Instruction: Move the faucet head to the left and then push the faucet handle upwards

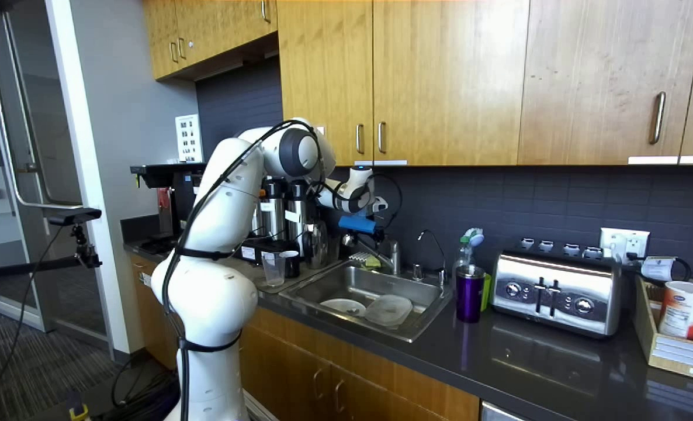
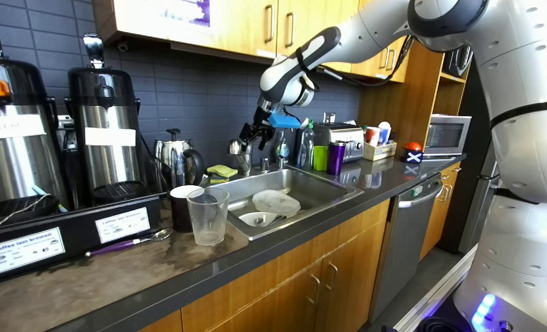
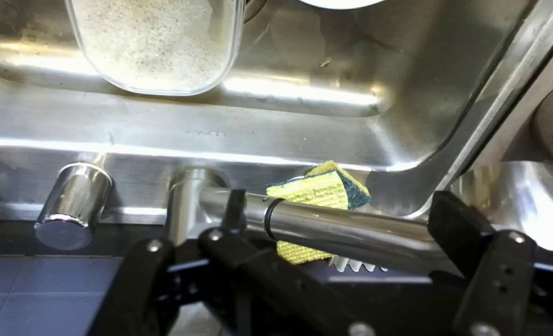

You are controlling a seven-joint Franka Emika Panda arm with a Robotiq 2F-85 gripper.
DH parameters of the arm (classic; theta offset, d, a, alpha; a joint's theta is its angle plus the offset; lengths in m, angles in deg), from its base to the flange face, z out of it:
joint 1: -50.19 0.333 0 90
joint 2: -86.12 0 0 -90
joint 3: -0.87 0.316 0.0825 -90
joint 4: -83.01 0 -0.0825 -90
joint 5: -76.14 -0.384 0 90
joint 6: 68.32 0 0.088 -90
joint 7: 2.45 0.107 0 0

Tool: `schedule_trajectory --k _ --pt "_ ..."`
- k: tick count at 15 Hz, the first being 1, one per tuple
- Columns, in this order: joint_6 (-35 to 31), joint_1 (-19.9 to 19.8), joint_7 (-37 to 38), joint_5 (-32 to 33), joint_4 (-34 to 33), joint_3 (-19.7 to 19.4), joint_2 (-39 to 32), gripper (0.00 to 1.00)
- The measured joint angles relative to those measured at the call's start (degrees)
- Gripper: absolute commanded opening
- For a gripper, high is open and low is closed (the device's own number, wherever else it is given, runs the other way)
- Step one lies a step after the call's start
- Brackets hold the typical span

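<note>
The faucet head (image 1: pixel 349 240) is the end of a silvery metal spout; it also shows in an exterior view (image 2: pixel 235 147), pointing toward the coffee pots. In the wrist view the spout (image 3: pixel 360 233) crosses between my fingers, and its far end is hidden behind the right-hand finger. My gripper (image 3: pixel 344 220) is open, with one finger near the faucet body (image 3: pixel 183 205) and one near the spout's end. I cannot tell whether they touch it. The gripper is over the faucet in both exterior views (image 1: pixel 377 237) (image 2: pixel 256 134). The faucet handle is not clearly visible, mostly hidden by the gripper.
The steel sink (image 2: pixel 347 190) holds plastic containers (image 2: pixel 276 203). A yellow sponge (image 3: pixel 314 191) lies behind the spout. A kettle (image 2: pixel 174 159) stands beside it. A thin tap (image 1: pixel 442 257), purple cup (image 1: pixel 470 295), bottles (image 2: pixel 306 145) and toaster (image 1: pixel 557 292) stand on the opposite side.
</note>
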Motion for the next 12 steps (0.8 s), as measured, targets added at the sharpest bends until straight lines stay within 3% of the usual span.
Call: schedule_trajectory --k 12 --pt "-0.6 -0.1 1.6 -3.5 -0.4 0.1 -1.2 1.0"
